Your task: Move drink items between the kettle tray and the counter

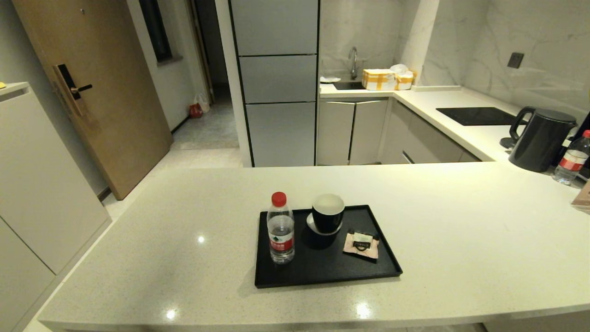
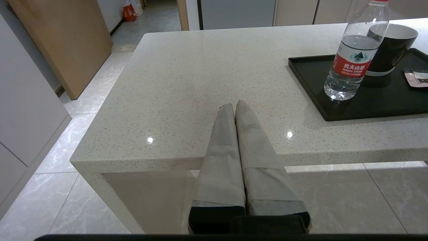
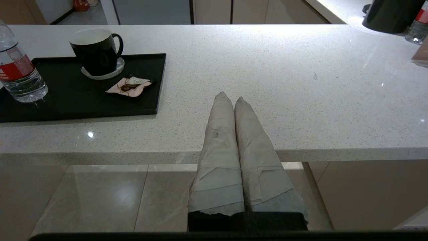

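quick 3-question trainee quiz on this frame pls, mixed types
1. True or false: the pink sachet lies on the counter, off the kettle tray.
2. Multiple choice: where does the water bottle stand? A) on the tray's left side B) beside the kettle C) inside the cup
3. Fill in: the left tool and the right tool both have their fingers ____, holding nothing.

Key:
1. False; it lies on the tray, to the right of the cup.
2. A
3. shut
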You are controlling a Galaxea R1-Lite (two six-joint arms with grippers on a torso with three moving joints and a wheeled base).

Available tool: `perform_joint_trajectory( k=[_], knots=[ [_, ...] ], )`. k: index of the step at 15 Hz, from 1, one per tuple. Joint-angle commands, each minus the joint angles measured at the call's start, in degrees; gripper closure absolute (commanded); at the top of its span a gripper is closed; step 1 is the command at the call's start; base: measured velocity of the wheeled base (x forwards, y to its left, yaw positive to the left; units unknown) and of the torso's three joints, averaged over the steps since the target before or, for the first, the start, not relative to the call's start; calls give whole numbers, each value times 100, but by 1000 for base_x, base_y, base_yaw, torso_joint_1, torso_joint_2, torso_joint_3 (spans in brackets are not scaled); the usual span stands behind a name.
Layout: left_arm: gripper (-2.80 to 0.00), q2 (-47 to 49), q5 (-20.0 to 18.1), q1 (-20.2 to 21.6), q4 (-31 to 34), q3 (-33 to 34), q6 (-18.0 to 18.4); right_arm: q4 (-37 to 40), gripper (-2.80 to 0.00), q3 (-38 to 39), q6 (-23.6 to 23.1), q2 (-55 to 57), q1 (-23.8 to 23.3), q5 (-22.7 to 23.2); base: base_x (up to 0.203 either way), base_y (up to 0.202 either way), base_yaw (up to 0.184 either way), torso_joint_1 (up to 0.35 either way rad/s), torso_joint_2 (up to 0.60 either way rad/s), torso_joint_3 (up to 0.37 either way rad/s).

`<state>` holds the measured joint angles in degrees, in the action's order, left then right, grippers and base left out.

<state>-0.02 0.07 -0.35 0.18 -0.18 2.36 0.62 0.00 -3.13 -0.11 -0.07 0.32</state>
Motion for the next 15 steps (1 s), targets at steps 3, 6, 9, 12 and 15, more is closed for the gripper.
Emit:
perform_joint_trajectory(
  k=[3, 6, 9, 12, 15],
  knots=[
    [0, -6, 2, 0, -1, 1, 1, -1, 0, 18, -3, 11, -1, 3, 0, 0, 0, 0, 0, 0],
    [0, -6, 2, 0, -1, 1, 1, -1, 0, 18, -3, 11, -1, 3, 0, 0, 0, 0, 0, 0],
    [0, -6, 2, 0, -1, 1, 1, -8, 0, 0, 303, 18, -1, -18, 0, 0, 0, 0, 0, 0],
    [0, -6, 2, 0, -1, 8, 1, -36, 0, 9, 340, 11, -1, -15, 0, 0, 0, 0, 0, 0],
    [0, -6, 2, 0, -1, 9, 1, -36, 0, 9, 340, 11, -1, -15, 0, 0, 0, 0, 0, 0]
  ],
)
